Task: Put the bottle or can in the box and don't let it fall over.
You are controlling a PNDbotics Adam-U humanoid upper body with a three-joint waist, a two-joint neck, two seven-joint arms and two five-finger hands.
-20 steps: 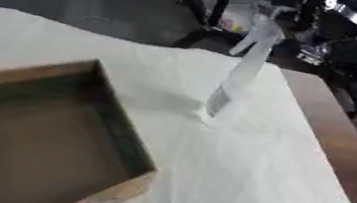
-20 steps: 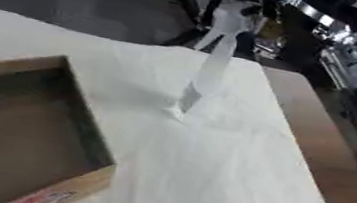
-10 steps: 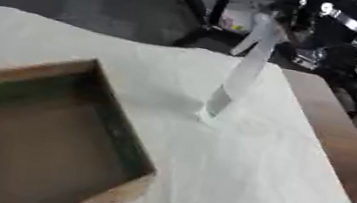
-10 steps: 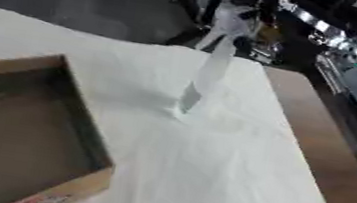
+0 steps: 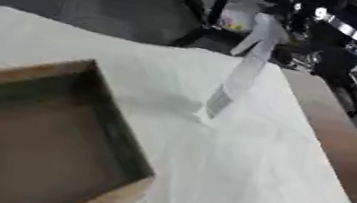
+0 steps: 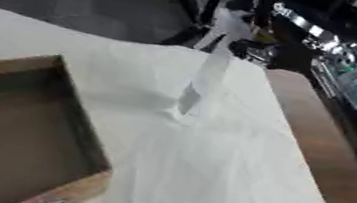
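Nothing on the table has moved: slim pale bottle (image 5: 237,77) stands tilted at centre, cardboard box (image 5: 116,129) lower left; a dark robot hand shows at upper right, but its fingers cannot be told.

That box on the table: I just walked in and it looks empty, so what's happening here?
Nothing is being handled right now. The open cardboard box sits empty at the left on the white cloth-covered table. A bottle shows, and a dark robot hand is at the upper right. To the right of the box, the pale translucent spray bottle slants up from the cloth toward the far edge, where the cloth is puckered at its foot. So the placing has not begun.
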